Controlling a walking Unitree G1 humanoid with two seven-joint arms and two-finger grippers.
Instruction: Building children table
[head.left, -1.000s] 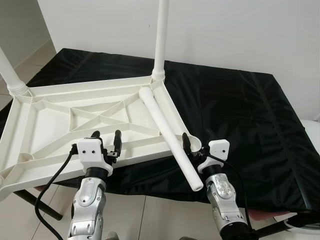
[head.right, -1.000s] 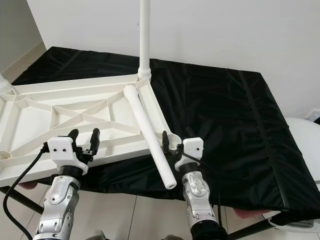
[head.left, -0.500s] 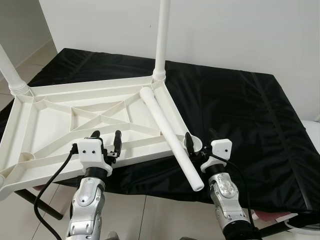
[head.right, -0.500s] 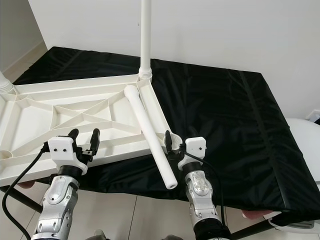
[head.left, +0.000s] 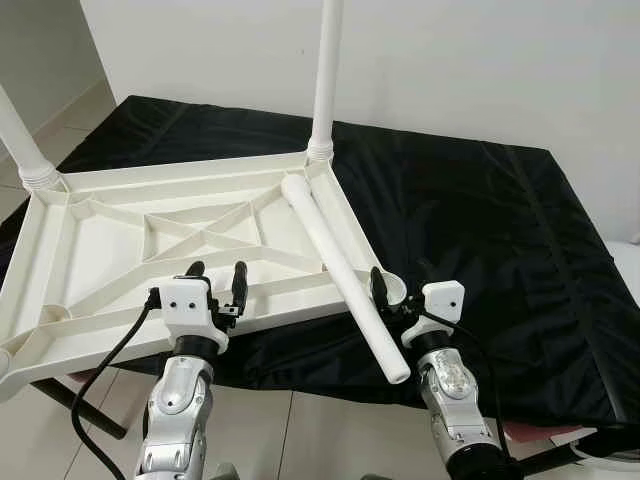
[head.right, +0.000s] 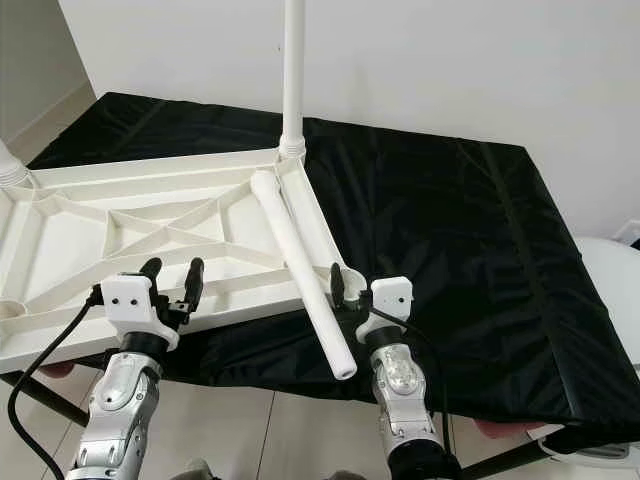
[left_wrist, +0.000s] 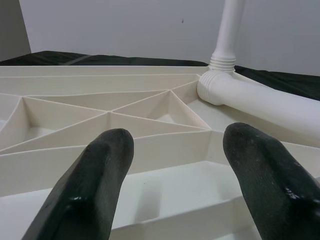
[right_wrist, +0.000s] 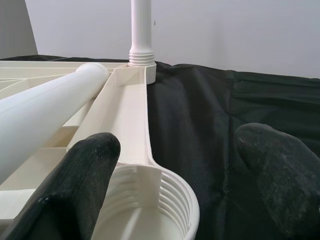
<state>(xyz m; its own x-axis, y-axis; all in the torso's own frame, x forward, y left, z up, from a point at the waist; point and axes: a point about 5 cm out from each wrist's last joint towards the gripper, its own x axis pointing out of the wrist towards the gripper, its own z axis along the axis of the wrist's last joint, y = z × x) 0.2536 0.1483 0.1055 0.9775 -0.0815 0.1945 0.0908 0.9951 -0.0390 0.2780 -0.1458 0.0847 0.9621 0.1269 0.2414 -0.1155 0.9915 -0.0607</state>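
My right gripper (head.left: 398, 287) is raised at the near right corner of the upturned white tabletop (head.left: 90, 240), fingers spread either side of the empty threaded leg socket (right_wrist: 150, 200), not touching it. My left gripper (head.left: 217, 277) is raised at the tabletop's near edge, fingers spread over a rib. A loose leg (head.left: 342, 278) lies diagonally along the right rim, its near end overhanging. One leg (head.left: 326, 75) stands screwed in at the far right corner, another (head.left: 20, 140) at the far left. A black cloth (head.left: 470, 220) covers the work table beneath.
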